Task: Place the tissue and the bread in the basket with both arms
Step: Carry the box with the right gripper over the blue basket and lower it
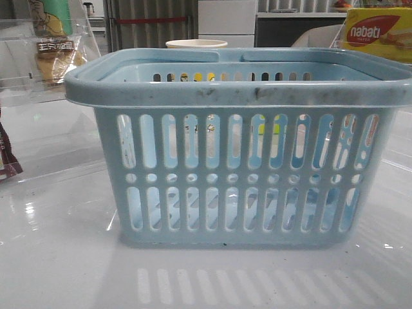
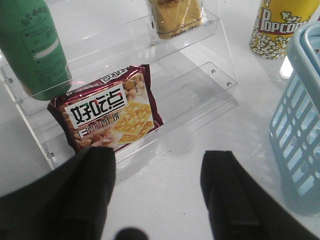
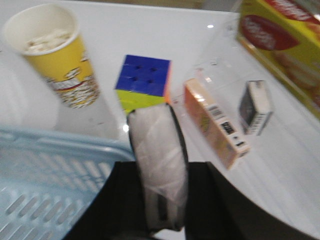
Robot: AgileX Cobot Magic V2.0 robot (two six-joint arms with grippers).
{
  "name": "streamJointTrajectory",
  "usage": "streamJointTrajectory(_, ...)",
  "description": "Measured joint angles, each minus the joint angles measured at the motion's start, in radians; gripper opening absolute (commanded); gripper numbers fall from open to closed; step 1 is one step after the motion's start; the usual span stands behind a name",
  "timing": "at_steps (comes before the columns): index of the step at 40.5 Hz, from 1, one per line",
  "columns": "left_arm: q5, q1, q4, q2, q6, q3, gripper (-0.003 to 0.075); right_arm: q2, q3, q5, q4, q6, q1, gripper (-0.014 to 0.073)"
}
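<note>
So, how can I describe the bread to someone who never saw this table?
Left of the pale blue basket stands a clear stepped shelf. The bread sits on a step above the maroon cracker packet, near a green bottle. It alone is a golden-brown bun in clear crinkly wrapping.

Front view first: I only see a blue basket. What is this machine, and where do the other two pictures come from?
It is a robot with two arms, each ending in two black fingers. The front view looks forward over the table at the pale blue basket. The other two pictures come from cameras on the wrists. The left fingers are open and empty above the table, near a maroon packet. The wrapped bread sits on a clear shelf beyond it. The right fingers are shut on the tissue, a small pale pack with dark edges, near a popcorn cup and a coloured cube.
</note>
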Motion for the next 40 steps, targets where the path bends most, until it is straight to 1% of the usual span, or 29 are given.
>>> streamJointTrajectory(5,0.0,0.0,0.0,0.0,0.0,0.0,0.0433,-0.007,0.007,0.045,0.0,-0.009,0.171,0.0234)
streamJointTrajectory(10,0.0,0.0,0.0,0.0,0.0,0.0,0.0433,-0.005,0.045,0.047,0.01,-0.013,0.29,0.0234)
streamJointTrajectory(13,0.0,0.0,0.0,0.0,0.0,0.0,0.0433,-0.002,0.07,0.044,0.021,-0.013,0.342,0.0234)
streamJointTrajectory(17,0.0,0.0,0.0,0.0,0.0,0.0,0.0433,0.014,0.101,0.025,0.032,-0.013,0.372,0.0234)
streamJointTrajectory(26,0.0,0.0,0.0,0.0,0.0,0.0,0.0433,0.09,0.137,-0.025,0.037,-0.013,0.376,0.0243)
streamJointTrajectory(27,0.0,0.0,0.0,0.0,0.0,0.0,0.0433,0.098,0.139,-0.033,0.037,-0.013,0.376,0.0253)
streamJointTrajectory(29,0.0,0.0,0.0,0.0,0.0,0.0,0.0433,0.116,0.138,-0.049,0.037,-0.013,0.376,0.03)
streamJointTrajectory(35,0.0,0.0,0.0,0.0,0.0,0.0,0.0433,0.157,0.139,-0.099,0.037,-0.013,0.376,0.0528)
streamJointTrajectory(38,0.0,0.0,0.0,0.0,0.0,0.0,0.0433,0.17,0.139,-0.119,0.037,-0.013,0.376,0.0577)
streamJointTrajectory(40,0.0,0.0,0.0,0.0,0.0,0.0,0.0433,0.173,0.139,-0.131,0.037,-0.013,0.376,0.058)
